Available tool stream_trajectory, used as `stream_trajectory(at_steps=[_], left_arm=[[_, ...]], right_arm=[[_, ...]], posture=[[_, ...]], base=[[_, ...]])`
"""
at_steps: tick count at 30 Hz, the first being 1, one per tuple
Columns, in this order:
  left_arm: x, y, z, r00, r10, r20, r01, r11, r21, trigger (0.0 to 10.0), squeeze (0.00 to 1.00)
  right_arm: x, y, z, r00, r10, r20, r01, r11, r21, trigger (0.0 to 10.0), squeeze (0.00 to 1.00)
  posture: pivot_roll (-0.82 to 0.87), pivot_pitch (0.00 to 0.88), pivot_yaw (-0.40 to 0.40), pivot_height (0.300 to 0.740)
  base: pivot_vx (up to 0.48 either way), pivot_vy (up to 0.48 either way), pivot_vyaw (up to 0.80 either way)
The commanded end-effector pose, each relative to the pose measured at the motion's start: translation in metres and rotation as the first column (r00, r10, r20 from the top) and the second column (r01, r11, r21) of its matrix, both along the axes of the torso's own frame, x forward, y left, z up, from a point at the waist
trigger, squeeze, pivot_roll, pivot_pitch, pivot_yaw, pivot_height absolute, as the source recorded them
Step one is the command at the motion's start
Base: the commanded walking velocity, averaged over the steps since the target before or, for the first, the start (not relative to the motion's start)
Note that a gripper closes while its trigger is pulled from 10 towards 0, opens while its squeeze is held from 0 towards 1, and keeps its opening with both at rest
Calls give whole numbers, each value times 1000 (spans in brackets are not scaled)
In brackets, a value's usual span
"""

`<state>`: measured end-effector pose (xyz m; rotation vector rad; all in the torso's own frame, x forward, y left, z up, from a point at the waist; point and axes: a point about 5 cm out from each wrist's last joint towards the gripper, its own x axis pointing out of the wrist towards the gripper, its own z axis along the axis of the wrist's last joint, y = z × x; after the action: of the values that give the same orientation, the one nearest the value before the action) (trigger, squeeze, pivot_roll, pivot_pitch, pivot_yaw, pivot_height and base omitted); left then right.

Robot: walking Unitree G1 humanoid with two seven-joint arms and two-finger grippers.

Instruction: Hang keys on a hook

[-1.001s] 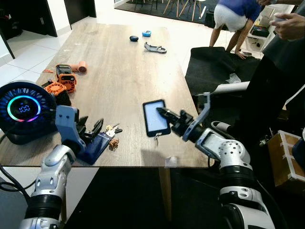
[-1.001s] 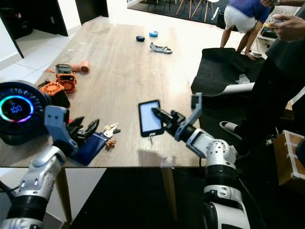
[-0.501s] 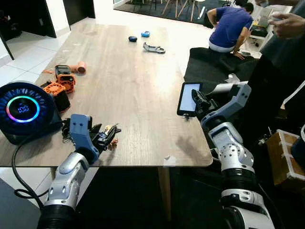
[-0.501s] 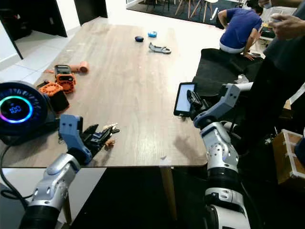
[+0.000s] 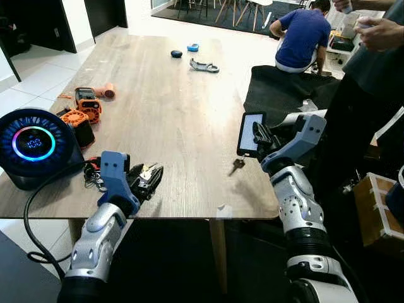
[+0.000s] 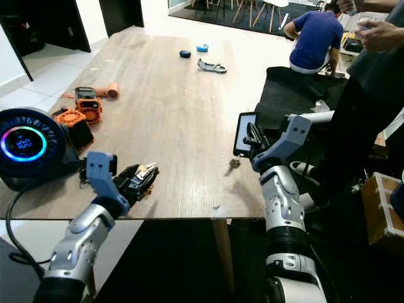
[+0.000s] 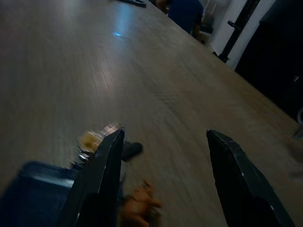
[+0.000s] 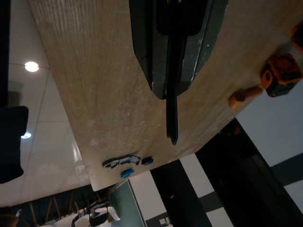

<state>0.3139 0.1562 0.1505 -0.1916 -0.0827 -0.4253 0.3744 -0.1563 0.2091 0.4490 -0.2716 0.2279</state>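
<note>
The keys [image 5: 149, 169] lie near the front edge of the wooden tabletop [image 5: 164, 107], in the lower left of the left eye view, with a dark blue pouch [image 7: 33, 198] and a small brown charm [image 7: 140, 203] beside them. The left pincer [image 5: 150, 182] sits right at the bunch with its fingers [image 7: 106, 175] spread wide and nothing gripped; in the left wrist view the keys and charm lie between the two fingers.

At the right edge of the tabletop, in the middle right of the frame, the right pincer [image 5: 257, 134] is closed on a phone [image 5: 250, 133], holding it upright with the lit screen facing the head camera; the right wrist view shows the fingers [image 8: 147, 42] clamped on its thin dark edge. A single small key [image 5: 237, 165] hangs above the wood from the bottom of the phone.

A round black device with a glowing ring [image 5: 35, 144] stands at the left edge, its cable [image 5: 31, 214] looping down over the front edge next to the left arm. Behind it are orange and black tools [image 5: 87, 104]. At the far end lie a grey handle-like piece [image 5: 204, 65], a dark oval object [image 5: 176, 53] and a small blue object [image 5: 193, 47].

To the right, a person in a blue shirt [image 5: 302, 36] crouches on the floor by a black mat [image 5: 278, 88], and another person's hand [image 5: 382, 33] shows in the upper right corner. A cardboard box [image 5: 376, 214] stands at the lower right.
</note>
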Motion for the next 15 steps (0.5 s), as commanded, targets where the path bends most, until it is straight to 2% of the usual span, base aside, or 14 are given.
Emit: stream_trajectory(at_steps=[1, 6, 7, 8, 11, 12, 13, 14, 15], left_arm=[[-4, -5, -7, 1000, 2, -29, -2, 1000, -8, 10000, 0], [-6, -3, -11, 999, 12, -34, -11, 1000, 16, 10000, 0], [-6, 1, -11, 999, 41, -34, -41, 999, 16, 10000, 0], [-6, 1, -11, 999, 41, -34, -41, 999, 16, 10000, 0], [-3, 22, -12, 982, 190, -2, -190, 979, 71, 10000, 0], [-3, 24, -12, 978, 210, 0, -210, 975, 74, 10000, 0], [-4, 30, -13, 972, 236, 15, -236, 966, 109, 10000, 0], [-4, 33, -13, 969, 247, 27, -249, 959, 136, 10000, 0], [-4, 37, -14, 964, 263, 35, -265, 952, 155, 10000, 0]], right_arm=[[0, 0, -6, 1000, -17, -12, 17, 999, -33, 0, 0], [0, 0, -6, 1000, -23, -7, 22, 998, -57, 0, 0], [0, -2, -7, 999, -37, -8, 36, 997, -67, 1529, 0], [0, -2, -7, 999, -37, -8, 36, 997, -67, 1529, 0], [0, -13, -11, 995, -104, -7, 102, 988, -115, 1765, 0], [0, -14, -12, 993, -115, -5, 113, 986, -123, 1255, 0], [-1, -24, -16, 985, -170, -20, 167, 979, -122, 1922, 0], [-1, -31, -18, 978, -208, -31, 203, 972, -118, 1922, 0], [-2, -39, -21, 968, -247, -43, 241, 964, -114, 4745, 0]], posture=[[93, 119, -48, 740], [93, 118, -48, 740], [95, 117, -49, 740], [95, 117, -49, 740], [96, 114, -51, 740], [96, 114, -51, 740], [97, 109, -51, 740], [97, 109, -51, 740], [97, 109, -50, 740]], base=[[0, 0, 0], [0, 0, 0], [0, 0, 0], [0, 0, 0], [0, 0, 0], [0, 0, 0], [0, 0, 0], [0, 0, 0], [0, 0, 0]])
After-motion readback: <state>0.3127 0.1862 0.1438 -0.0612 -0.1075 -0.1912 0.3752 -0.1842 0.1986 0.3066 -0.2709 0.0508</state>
